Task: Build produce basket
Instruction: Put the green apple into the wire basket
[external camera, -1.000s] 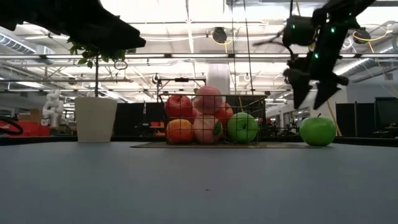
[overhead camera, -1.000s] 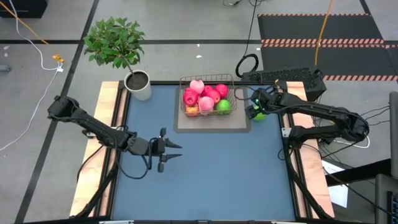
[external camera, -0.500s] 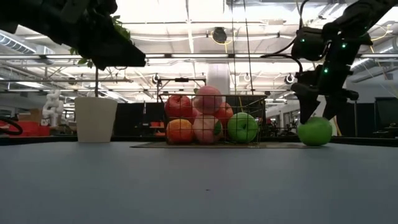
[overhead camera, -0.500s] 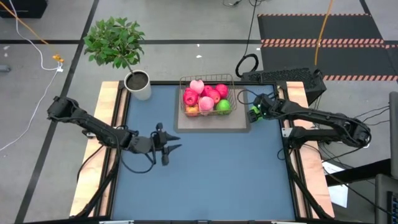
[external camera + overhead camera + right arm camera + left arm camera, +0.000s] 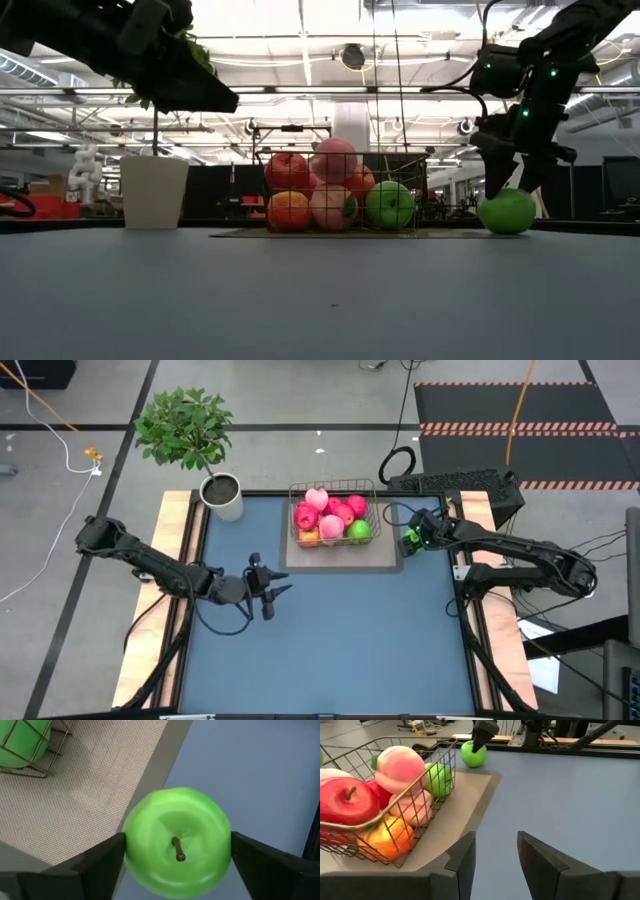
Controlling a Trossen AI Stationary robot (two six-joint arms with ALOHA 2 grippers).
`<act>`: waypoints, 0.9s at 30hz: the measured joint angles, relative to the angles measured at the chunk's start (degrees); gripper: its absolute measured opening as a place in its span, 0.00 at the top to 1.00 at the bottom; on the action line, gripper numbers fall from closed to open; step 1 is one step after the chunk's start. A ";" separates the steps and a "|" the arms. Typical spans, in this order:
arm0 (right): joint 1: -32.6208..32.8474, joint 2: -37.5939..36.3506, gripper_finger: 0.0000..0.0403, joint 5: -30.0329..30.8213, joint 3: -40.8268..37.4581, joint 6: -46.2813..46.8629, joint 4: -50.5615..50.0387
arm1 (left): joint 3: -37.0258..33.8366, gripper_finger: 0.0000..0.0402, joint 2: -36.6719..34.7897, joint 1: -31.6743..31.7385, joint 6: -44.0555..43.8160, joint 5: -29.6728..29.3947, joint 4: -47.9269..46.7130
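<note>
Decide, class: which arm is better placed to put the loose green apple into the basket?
The right. Its gripper already straddles the green apple beside the basket, fingers open on either side. The left gripper hangs over mid-table, farther away.

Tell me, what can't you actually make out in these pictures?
- Whether the right tool already grips the loose green apple: its fingers flank the fruit, contact unclear.
- Fruit deep in the basket: hidden under the top layer, so no count.
- The left tool: its fingertips are just a dark shape in the low view.
</note>
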 joint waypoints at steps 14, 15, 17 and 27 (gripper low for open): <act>0.09 0.04 0.09 1.17 -8.76 3.71 16.49 | 0.02 0.64 0.00 1.95 -0.59 -0.15 -0.56; 0.18 -0.08 0.10 1.14 -8.76 3.73 16.76 | 0.02 0.64 0.00 1.95 0.00 -0.13 -0.54; 0.87 -0.92 0.12 1.25 -8.79 4.02 17.26 | 0.02 0.64 0.00 1.95 0.85 -0.14 -0.58; 6.93 -10.04 0.12 2.74 -9.05 4.31 18.79 | 0.04 0.52 0.00 1.95 -2.80 -1.75 -0.55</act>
